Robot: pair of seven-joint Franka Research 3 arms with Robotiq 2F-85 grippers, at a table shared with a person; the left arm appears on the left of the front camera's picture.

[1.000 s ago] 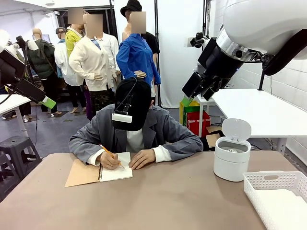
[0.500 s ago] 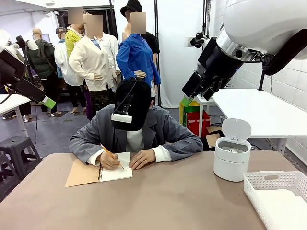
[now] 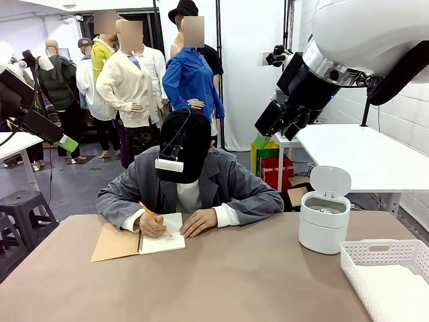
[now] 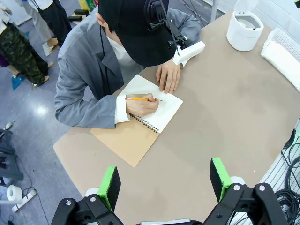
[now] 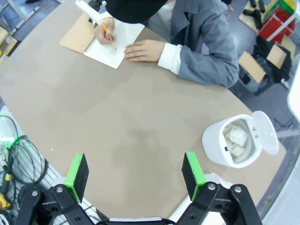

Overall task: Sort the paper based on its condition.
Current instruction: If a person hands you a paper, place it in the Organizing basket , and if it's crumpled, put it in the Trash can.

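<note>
A person at the far side writes with a pencil (image 4: 139, 99) on the open white page of a spiral notebook (image 3: 137, 241) with a brown cover. Crumpled white paper (image 5: 236, 137) lies inside the open white bin (image 3: 324, 221). Both arms hang high above the table. My left gripper (image 4: 165, 180) is open with nothing between its green pads, and it looks down on the notebook (image 4: 140, 124). Over the bare middle of the table, my right gripper (image 5: 135, 173) stands open and empty too. No loose flat sheet of paper shows on the tabletop.
A white perforated basket (image 3: 375, 258) stands at the table's near right corner, with something flat and white inside. The bin's lid (image 3: 330, 180) is flipped up. The person's free hand (image 3: 198, 222) rests beside the notebook. Cables (image 5: 14, 164) lie coiled beyond the near edge.
</note>
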